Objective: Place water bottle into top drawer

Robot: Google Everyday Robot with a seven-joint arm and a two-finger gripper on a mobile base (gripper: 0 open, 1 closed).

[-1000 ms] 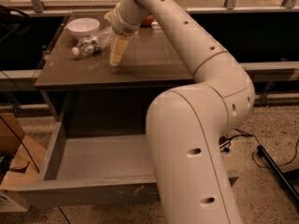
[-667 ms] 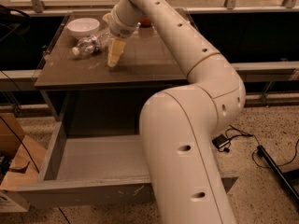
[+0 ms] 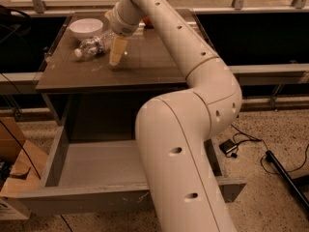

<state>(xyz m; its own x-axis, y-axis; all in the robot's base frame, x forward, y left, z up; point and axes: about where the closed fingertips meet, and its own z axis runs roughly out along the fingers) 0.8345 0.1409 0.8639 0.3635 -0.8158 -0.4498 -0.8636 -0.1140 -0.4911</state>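
the end effector (image 3: 117,51), its jaws wide open, hung just right of the water bottle (image 3: 94,46) lying on the bench (image 3: 145,69) near the white bowl (image 3: 86,28), and it would do best to straddle the bottle's middle squarely before carrying it to the open top drawer (image 3: 96,164).

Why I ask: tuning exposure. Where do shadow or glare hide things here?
Camera view: the space under the table is in deep shadow; the open drawer is dim but readable; the table's top is lit evenly, with the bottle and the gripper beside it plain to see; no strong glare there.
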